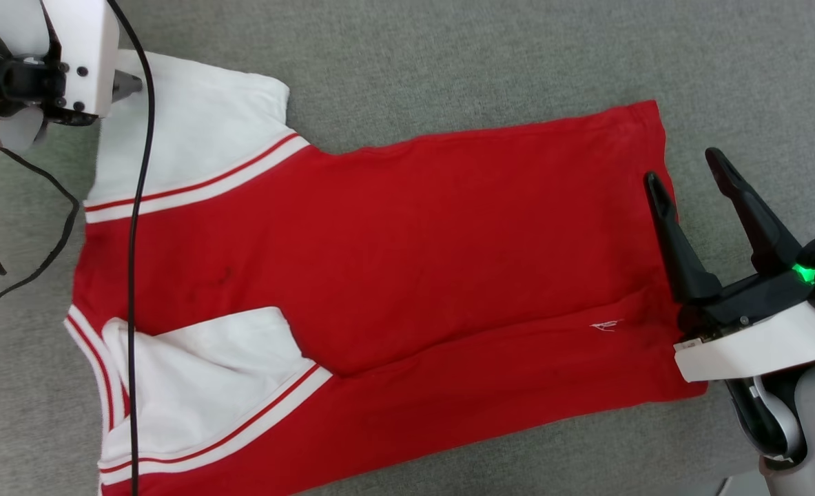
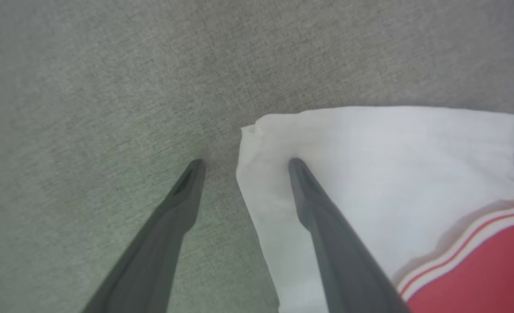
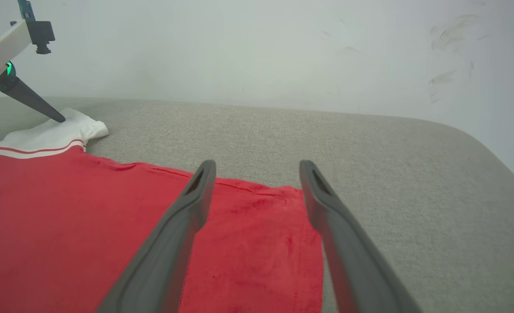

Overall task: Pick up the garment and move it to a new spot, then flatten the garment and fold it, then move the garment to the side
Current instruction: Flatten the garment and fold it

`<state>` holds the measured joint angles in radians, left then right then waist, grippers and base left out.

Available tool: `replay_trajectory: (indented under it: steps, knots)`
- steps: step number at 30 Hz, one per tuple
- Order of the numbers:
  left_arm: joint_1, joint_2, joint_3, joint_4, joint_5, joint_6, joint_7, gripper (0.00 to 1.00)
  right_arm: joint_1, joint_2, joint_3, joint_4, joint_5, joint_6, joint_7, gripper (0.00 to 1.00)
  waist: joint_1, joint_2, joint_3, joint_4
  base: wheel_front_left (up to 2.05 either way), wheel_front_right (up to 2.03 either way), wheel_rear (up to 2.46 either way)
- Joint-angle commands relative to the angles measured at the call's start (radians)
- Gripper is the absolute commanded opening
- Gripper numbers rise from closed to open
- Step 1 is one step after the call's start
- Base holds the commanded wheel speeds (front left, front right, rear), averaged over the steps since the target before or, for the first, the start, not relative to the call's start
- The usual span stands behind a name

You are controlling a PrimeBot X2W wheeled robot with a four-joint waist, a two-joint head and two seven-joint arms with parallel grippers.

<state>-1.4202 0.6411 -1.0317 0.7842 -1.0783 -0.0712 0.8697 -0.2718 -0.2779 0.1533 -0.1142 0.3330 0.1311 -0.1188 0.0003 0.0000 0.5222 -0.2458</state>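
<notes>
Spread out on grey fabric surface (image 1: 448, 55): the garment (image 1: 414, 241), red body lengthwise across head view, white sleeves toward the left, hem toward the right. Near sleeve (image 1: 207, 372) folded in over the red body, together with a long strip of the near edge; far sleeve (image 1: 200, 131) lying flat. Left gripper (image 2: 247, 162) with jaws released, straddling the far sleeve's outer edge, one finger over white cloth, the other over bare grey. Right gripper (image 1: 683, 167) at the hem, jaws likewise apart and grasping nothing, one finger above red fabric, the other just past the hem. Black cable (image 1: 131, 207) hanging across the sleeve end in head view. Pale wall (image 3: 239, 43) behind the surface.
</notes>
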Motion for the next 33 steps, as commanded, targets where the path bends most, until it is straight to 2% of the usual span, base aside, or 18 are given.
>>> replay_trajectory:
  steps: [1,8,9,10,11,15,20,25,28,33]
  knots:
    - [-0.006,-0.01,-0.004,0.008,-0.002,-0.008,0.005,1.0,-0.013,0.006,0.0,-0.001,-0.004,-0.001,-0.004,1.0,-0.0003,0.0,0.035,-0.02,0.0,0.0,0.0]
    - [0.062,-0.033,-0.054,0.043,-0.002,-0.029,0.051,1.0,-0.02,0.003,-0.003,0.015,-0.004,-0.001,-0.013,1.0,-0.0003,0.0,0.052,-0.018,0.0,0.0,0.0]
    - [0.073,-0.033,-0.056,0.043,-0.009,-0.035,0.056,0.71,-0.022,0.002,-0.004,0.018,-0.004,-0.001,-0.013,1.0,-0.0003,0.0,0.051,-0.017,0.0,0.0,0.0]
    - [0.084,-0.037,-0.054,0.04,-0.016,-0.04,0.051,0.07,-0.025,0.002,-0.005,0.02,-0.003,-0.001,-0.013,1.0,-0.0003,0.0,0.049,-0.016,0.0,0.0,0.0]
    - [0.092,-0.04,-0.054,0.036,-0.02,-0.041,0.048,0.0,-0.029,0.002,-0.008,0.02,-0.002,-0.001,-0.013,1.0,-0.0003,0.0,0.047,-0.013,0.0,0.0,0.0]
    - [0.081,-0.033,-0.069,0.024,0.015,-0.045,-0.003,0.0,-0.043,-0.012,-0.026,0.025,0.01,-0.001,-0.004,1.0,-0.0003,0.0,0.025,0.002,0.0,0.0,0.0]
    - [0.048,-0.041,-0.052,-0.016,0.028,-0.054,-0.114,0.0,-0.08,-0.09,-0.043,0.029,0.0,-0.001,0.063,1.0,-0.0003,0.0,-0.023,0.041,0.0,0.0,0.0]
    - [0.064,-0.038,-0.08,-0.075,0.058,-0.056,-0.2,0.0,-0.144,-0.226,0.005,0.047,0.065,-0.001,0.27,1.0,-0.0003,0.0,-0.069,0.079,0.0,0.0,0.0]
    - [0.077,-0.032,-0.092,-0.122,0.06,-0.058,-0.241,0.0,-0.193,-0.303,0.031,0.079,0.142,-0.001,0.41,1.0,-0.0003,0.0,-0.088,0.101,0.0,0.0,0.0]
    - [0.1,-0.022,-0.116,-0.208,0.058,-0.058,-0.287,0.0,-0.291,-0.394,0.077,0.171,0.297,-0.001,0.687,1.0,-0.0003,0.0,-0.104,0.137,0.0,0.0,0.0]
